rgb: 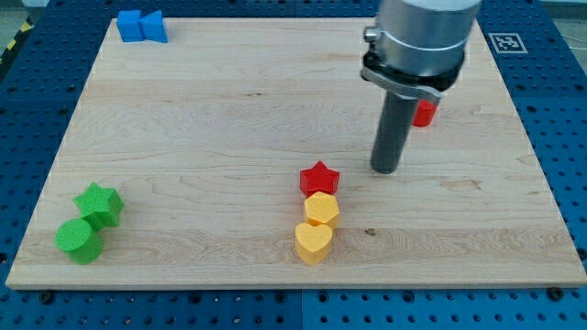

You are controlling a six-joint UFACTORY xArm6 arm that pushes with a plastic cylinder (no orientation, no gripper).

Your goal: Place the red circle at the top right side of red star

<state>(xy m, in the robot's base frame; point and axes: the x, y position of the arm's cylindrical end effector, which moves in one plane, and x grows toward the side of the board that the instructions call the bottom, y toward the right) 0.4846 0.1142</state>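
Note:
The red star (319,178) lies a little below the board's middle. The red circle (425,113) lies toward the view's upper right of the star and is mostly hidden behind the arm; only its right part shows. My tip (385,170) rests on the board to the right of the red star, a short gap away, and below-left of the red circle.
A yellow hexagon (322,209) touches the star from below, with a yellow heart (313,242) under it. A green star (99,203) and green cylinder (77,240) sit at lower left. Two blue blocks (140,26) sit at upper left. The wooden board (202,137) lies on a blue pegboard.

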